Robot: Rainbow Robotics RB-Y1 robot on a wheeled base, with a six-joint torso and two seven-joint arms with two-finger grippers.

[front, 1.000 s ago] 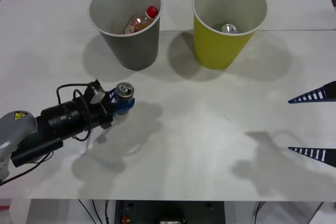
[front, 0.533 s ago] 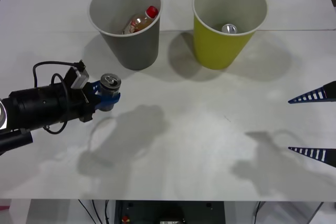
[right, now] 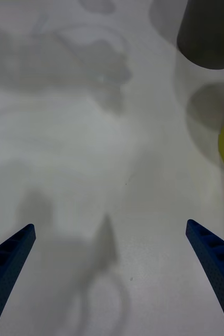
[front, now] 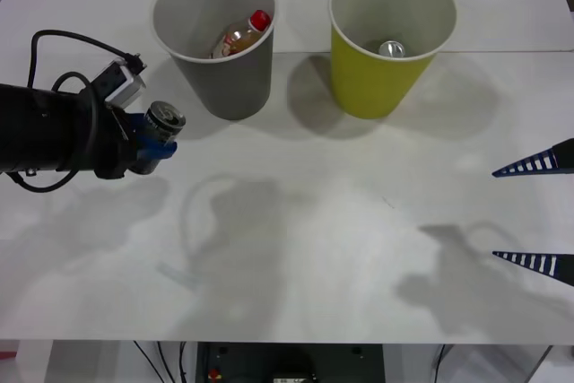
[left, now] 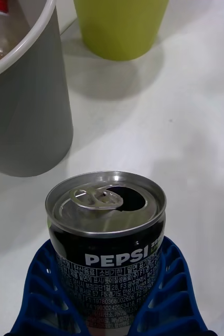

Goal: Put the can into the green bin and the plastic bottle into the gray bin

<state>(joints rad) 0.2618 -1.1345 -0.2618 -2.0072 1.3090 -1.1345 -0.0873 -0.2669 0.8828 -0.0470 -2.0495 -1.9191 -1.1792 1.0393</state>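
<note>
Nearest the robot on its right, the right gripper (front: 535, 214) hangs over the white table (front: 341, 239) with its blue ribbed fingers (right: 7, 262) spread wide apart and nothing between them; it is well apart from both bins. Farther forward on the left, the left gripper (front: 152, 138) is pinched around a can (front: 164, 118), its blue fingers (left: 46, 294) wrapping the can's dark lower body; the left wrist view shows the can upright, its silver top opened at the pull-tab and a Pepsi label on its side; the can is held just beside the gray bin (front: 229, 78), on that bin's left, with its shadow cast on the table nearer the robot. At the far side stand the two bins, side by side and apart; the gray bin holds the plastic bottle (front: 240, 36), lying tilted with its red cap toward the rim; the green bin (front: 377, 78), to the right, has a second silver can (front: 391, 48) at its bottom.
</note>
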